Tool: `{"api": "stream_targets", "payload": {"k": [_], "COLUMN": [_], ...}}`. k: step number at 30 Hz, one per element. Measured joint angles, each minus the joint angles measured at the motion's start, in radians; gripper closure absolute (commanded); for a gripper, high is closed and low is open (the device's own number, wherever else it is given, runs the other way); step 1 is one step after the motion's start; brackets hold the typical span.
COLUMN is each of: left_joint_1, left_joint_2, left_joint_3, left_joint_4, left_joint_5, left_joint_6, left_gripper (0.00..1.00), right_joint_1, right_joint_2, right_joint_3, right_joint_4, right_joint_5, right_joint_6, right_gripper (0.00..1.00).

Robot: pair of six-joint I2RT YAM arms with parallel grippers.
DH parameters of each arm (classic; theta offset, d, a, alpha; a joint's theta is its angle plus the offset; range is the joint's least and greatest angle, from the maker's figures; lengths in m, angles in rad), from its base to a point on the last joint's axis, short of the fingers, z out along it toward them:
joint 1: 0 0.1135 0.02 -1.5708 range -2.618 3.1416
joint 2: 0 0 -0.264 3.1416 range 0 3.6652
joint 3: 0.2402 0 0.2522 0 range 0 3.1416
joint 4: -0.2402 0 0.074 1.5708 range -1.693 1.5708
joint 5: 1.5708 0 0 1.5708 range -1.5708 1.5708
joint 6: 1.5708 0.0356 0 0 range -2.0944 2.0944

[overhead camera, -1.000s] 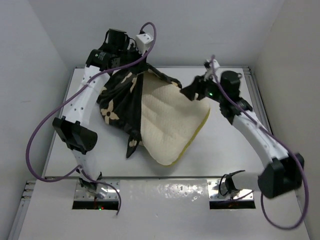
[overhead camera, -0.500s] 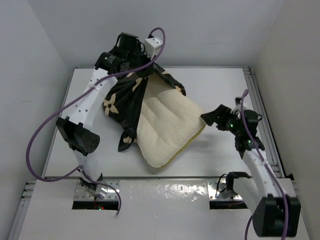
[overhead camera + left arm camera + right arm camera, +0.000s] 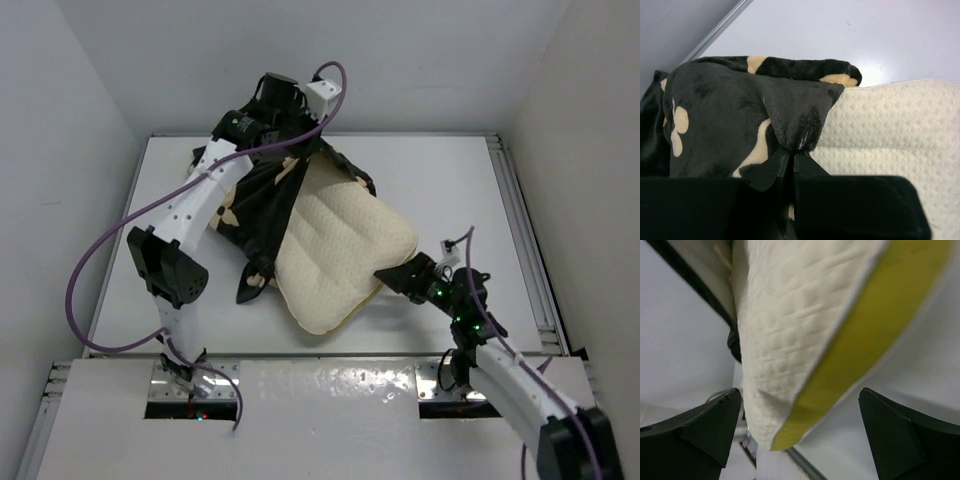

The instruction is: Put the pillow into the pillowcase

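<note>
Pillow (image 3: 345, 245): far-left part hidden by pillowcase (image 3: 255, 210); inside or merely under, cannot be told. Rest seen mid-table (image 3: 450, 180): cream, dimpled, yellow band along near-right edge. Fold of black, tan-flowered case pinched tight in left hand (image 3: 790, 156). Right hand (image 3: 800, 422) spread wide, pillow's corner framed between fingers, ungripped.

The pillow (image 3: 345, 250) is matt, dimpled quilted cloth with a smooth yellow edge; the pillowcase (image 3: 730, 115) is fuzzy black plush; the tabletop (image 3: 440, 180) is smooth, faintly glossy white.
</note>
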Motion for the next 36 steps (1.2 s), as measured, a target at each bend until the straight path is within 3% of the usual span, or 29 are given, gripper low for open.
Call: {"api": "stream_targets", "payload": {"k": [8,9,11,12,13,18,26,31,36], "left_joint_1": [-0.031,-0.030,-0.030,-0.030,-0.030,-0.050,-0.067,-0.117,-0.087], "left_joint_2": [0.003,0.003,0.003,0.003,0.003,0.003,0.003,-0.002,-0.005], "left_joint_3": [-0.001,-0.005,-0.014,-0.021,-0.030,-0.060,-0.064,0.019,0.025], "left_joint_4": [-0.006,-0.006,-0.006,-0.007,-0.008,-0.070,-0.230,-0.289,-0.306], "left_joint_5": [-0.022,-0.018,0.003,0.020,0.045,0.126,0.243,0.302,0.353], "left_joint_6": [0.002,0.005,0.011,0.016,0.029,0.139,0.394,0.592,0.659], "left_gripper": [1.00,1.00,1.00,1.00,1.00,1.00,1.00,1.00,1.00], "right_joint_1": [0.383,0.403,0.418,0.418,0.417,0.390,0.409,0.412,0.423], "right_joint_2": [0.394,0.452,0.580,0.642,0.731,0.988,0.834,0.907,0.982], "right_joint_3": [0.000,0.000,0.001,0.003,0.011,0.177,0.453,0.549,0.576], "right_joint_4": [0.452,0.514,0.632,0.678,0.748,0.826,0.855,0.969,0.984], "right_joint_5": [0.197,0.225,0.272,0.285,0.294,0.280,0.313,0.323,0.364], "right_joint_6": [0.031,0.032,0.037,0.039,0.046,0.068,-0.147,-0.169,-0.187], "right_gripper": [0.04,0.28,0.58,0.95,1.00,1.00,1.00,1.00,1.00]}}
